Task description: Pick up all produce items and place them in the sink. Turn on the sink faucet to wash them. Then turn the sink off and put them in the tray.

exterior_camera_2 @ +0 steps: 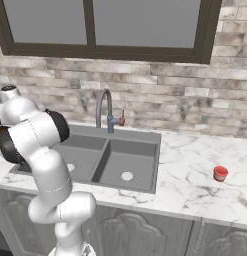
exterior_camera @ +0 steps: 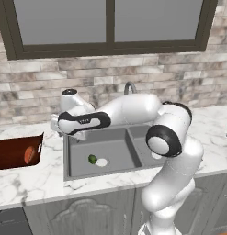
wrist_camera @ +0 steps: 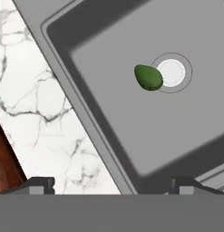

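Two pieces of produce lie apart: the green fruit (exterior_camera: 92, 159) sits on the floor of the sink's (exterior_camera: 78, 172) left basin, touching the pale drain (exterior_camera: 102, 162) at the drain's 9 o'clock, and the orange vegetable (exterior_camera: 29, 155) lies inside the brown tray (exterior_camera: 14, 156) on the marble counter (exterior_camera: 36, 183), at 9 o'clock from the sink. Above the sink's left rim hangs the gripper (wrist_camera: 111, 183), its tips spread wide with nothing between them. At 12 o'clock behind the basins stands the faucet (exterior_camera_2: 106, 107). A small red cup (exterior_camera_2: 220, 173) rests on the counter at 3 o'clock from the sink.
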Controlling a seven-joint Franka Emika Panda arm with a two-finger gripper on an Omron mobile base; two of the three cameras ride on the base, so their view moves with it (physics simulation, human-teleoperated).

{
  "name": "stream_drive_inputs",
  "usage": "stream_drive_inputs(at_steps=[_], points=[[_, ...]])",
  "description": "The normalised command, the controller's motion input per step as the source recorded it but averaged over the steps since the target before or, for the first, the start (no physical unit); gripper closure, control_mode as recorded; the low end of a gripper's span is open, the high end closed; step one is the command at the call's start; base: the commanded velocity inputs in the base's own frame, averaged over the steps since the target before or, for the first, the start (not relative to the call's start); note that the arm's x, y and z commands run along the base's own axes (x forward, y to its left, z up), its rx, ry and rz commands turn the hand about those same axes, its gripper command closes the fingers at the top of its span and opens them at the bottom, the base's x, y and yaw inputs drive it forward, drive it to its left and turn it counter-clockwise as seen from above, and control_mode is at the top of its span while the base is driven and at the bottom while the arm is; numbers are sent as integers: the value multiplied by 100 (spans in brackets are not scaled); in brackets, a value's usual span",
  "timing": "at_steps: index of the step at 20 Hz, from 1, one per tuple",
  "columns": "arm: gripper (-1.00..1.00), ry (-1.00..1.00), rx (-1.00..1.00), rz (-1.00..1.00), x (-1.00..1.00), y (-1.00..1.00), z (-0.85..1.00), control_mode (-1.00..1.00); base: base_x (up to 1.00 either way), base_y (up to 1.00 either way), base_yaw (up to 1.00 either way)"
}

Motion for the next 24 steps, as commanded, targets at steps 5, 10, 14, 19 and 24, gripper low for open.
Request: stream_drive_inputs(at_steps=[5,10,14,19,24], points=[[-100,-1,-1,-4,-2,-46,0,-100,0,0,0],[-100,0,-2,0,-14,-32,3,-100,0,0,0],[-100,-1,-2,2,-10,-31,2,-100,0,0,0],[-100,-4,-2,5,-5,-34,0,-100,0,0,0],[-100,-2,-1,11,0,-28,-2,-100,0,0,0]])
